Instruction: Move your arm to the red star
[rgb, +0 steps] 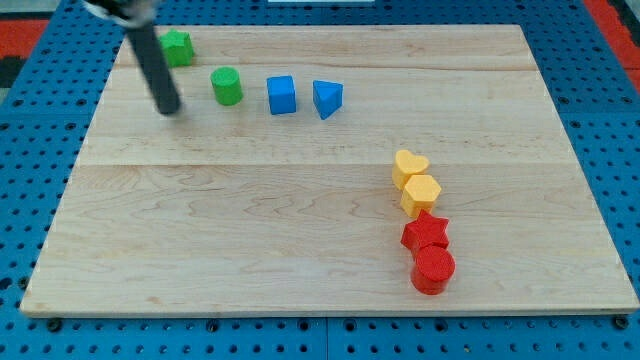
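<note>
Looking at the board (250, 210) right now, so here's the rundown:
Tip: my tip (171, 109) sits up at about 10 o'clock on the board, just beside the green cylinder (227, 86) on its 9 o'clock side, not touching it.
Hand state: it's a bare rod, no jaws, so nothing's pinched or held.
Red star: red star (425, 234) is way off at 4 o'clock, well apart from the tip.
Star's neighbours: yellow hexagon (421, 193) touching at its 12, red cylinder (433, 269) touching at its 6, yellow heart (410, 166) topping that column.
Top row: green block (177, 47) at the tip's 12 o'clock, shape's unclear, then blue cube (282, 95) and blue triangle (327, 98) at 3 o'clock of the green cylinder.
</note>
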